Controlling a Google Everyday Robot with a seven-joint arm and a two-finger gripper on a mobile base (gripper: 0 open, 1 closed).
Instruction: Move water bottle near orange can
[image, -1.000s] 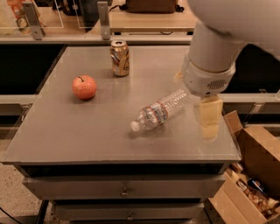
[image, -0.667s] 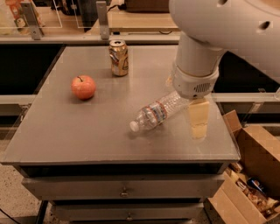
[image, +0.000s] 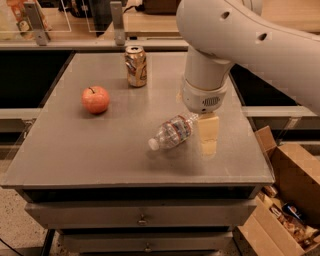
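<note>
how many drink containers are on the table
2: orange can upright at the back; water bottle on its side near the middle, the tool beside its base. The arm could hide more.

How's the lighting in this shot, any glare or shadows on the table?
Camera view: warm, even overhead light; the table shows a dull sheen, no harsh glare. Camera view: the water bottle, lying on its side, casts a faint shadow; the end effector hangs beside its base; the orange can glints.
</note>
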